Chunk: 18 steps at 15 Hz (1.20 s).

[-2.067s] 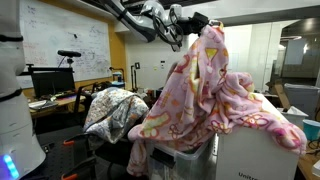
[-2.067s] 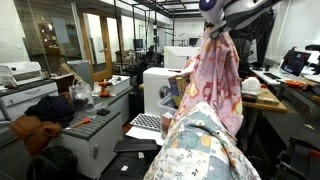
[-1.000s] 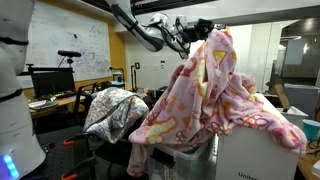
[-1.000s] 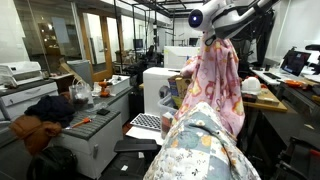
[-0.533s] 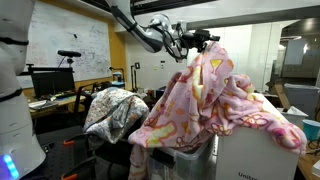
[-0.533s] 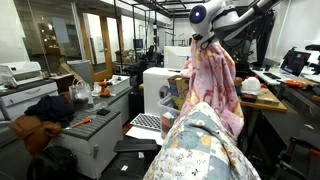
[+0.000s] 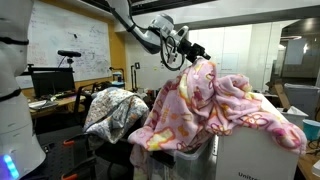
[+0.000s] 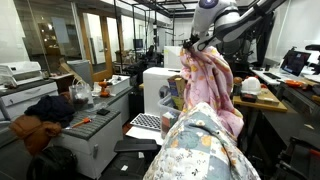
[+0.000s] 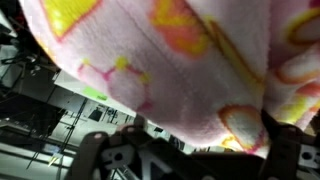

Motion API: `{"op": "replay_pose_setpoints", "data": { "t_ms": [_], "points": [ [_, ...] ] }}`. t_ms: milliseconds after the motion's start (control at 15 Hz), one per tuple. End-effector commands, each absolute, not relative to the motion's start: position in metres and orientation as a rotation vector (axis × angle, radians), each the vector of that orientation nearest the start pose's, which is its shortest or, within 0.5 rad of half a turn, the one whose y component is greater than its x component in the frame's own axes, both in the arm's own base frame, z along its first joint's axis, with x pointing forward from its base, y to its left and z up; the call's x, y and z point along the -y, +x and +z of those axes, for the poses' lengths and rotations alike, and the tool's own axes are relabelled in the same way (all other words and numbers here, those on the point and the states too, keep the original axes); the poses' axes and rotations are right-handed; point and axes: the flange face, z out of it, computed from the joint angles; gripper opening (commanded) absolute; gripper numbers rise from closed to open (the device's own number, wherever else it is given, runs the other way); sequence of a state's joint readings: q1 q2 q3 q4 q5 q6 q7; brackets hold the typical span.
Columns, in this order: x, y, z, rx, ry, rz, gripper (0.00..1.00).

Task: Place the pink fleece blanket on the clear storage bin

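The pink fleece blanket (image 7: 215,105) lies heaped and draped over the clear storage bin (image 7: 193,161), of which only a translucent strip shows below the cloth. In an exterior view the blanket (image 8: 210,88) hangs as a tall pink fold. My gripper (image 7: 194,50) hovers at the blanket's top left peak, also seen in an exterior view as gripper (image 8: 194,44). In the wrist view the blanket (image 9: 190,50) fills the upper picture, and the dark fingers (image 9: 285,148) stand wide apart below it. The gripper (image 9: 185,135) is open, holding nothing.
A large opaque white box (image 7: 255,155) stands beside the bin. A grey-white patterned blanket (image 7: 115,110) lies over a chair, close in front in an exterior view (image 8: 200,145). Desks with monitors (image 7: 50,82) and a cabinet (image 8: 95,125) surround the area.
The gripper has opened and let go of the blanket. The lifted peak of the blanket is lower but still stands tall, and the gripper now sits just above it.
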<state>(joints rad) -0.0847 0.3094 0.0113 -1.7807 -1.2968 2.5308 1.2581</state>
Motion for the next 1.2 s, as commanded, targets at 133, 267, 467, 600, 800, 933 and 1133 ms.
{"op": "replay_pose_setpoints", "data": {
  "t_ms": [133,267,467,600,800,933,1133],
  "points": [
    [-0.003,0.632,0.453,0.346,2.61,0.946,1.0],
    [-0.021,0.623,0.467,0.31,2.67,0.888,1.0],
    [-0.044,0.61,0.485,0.239,2.742,0.832,1.0],
    [-0.058,0.604,0.492,0.149,2.782,0.813,1.0],
    [-0.07,0.601,0.489,0.011,2.83,0.783,1.0],
    [-0.075,0.601,0.477,-0.073,2.861,0.756,1.0],
    [-0.072,0.604,0.448,-0.173,2.906,0.686,1.0]
  ]
}}
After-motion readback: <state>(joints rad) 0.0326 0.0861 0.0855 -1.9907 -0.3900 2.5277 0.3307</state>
